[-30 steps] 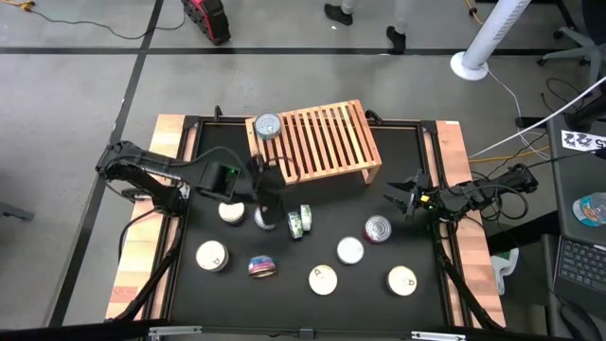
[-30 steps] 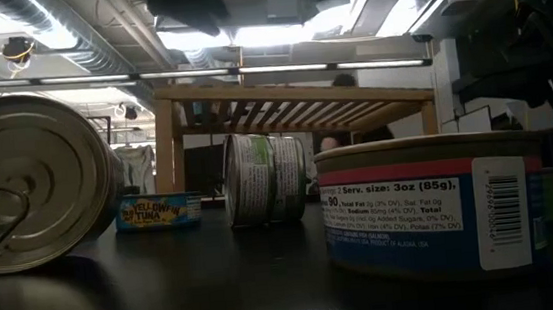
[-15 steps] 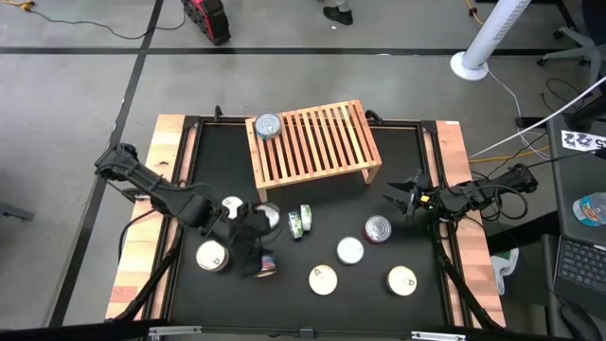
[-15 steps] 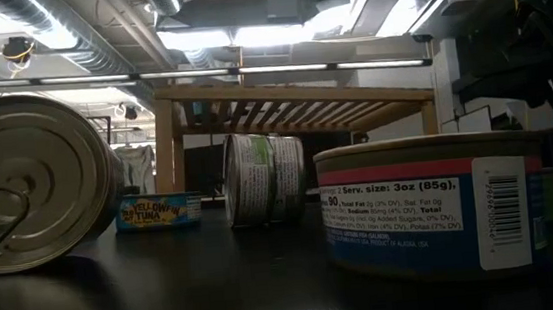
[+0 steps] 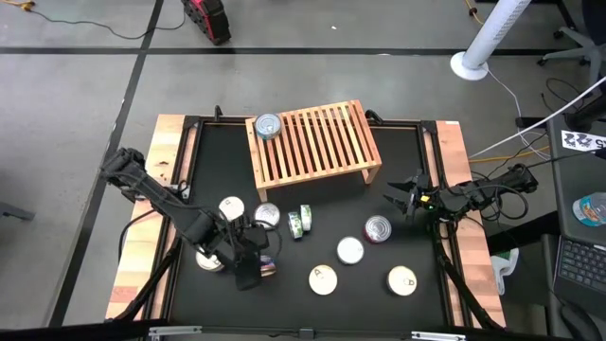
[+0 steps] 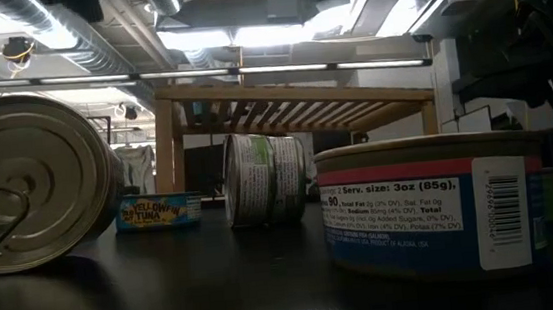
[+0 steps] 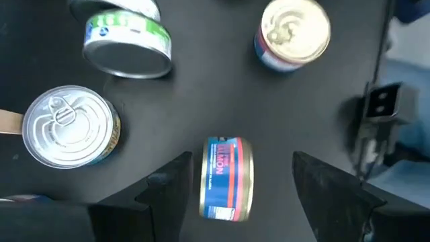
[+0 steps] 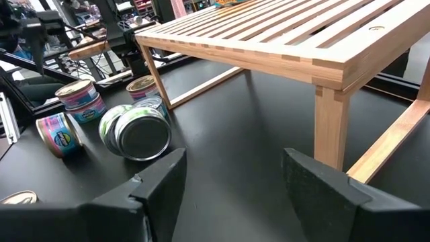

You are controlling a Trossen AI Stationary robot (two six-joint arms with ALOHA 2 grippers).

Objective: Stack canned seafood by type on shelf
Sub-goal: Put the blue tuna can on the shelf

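white fan base (image 5: 470,64), laptop (image 5: 579,268), red equipment (image 5: 207,19)

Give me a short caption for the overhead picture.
Left tool open over a tipped can; one can already on the shelf.

One can (image 5: 268,125) atop shelf (image 5: 317,144)

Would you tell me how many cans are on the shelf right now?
1: a silver-lidded can at the shelf's far left corner. The slatted top is in full view, so none seems hidden.
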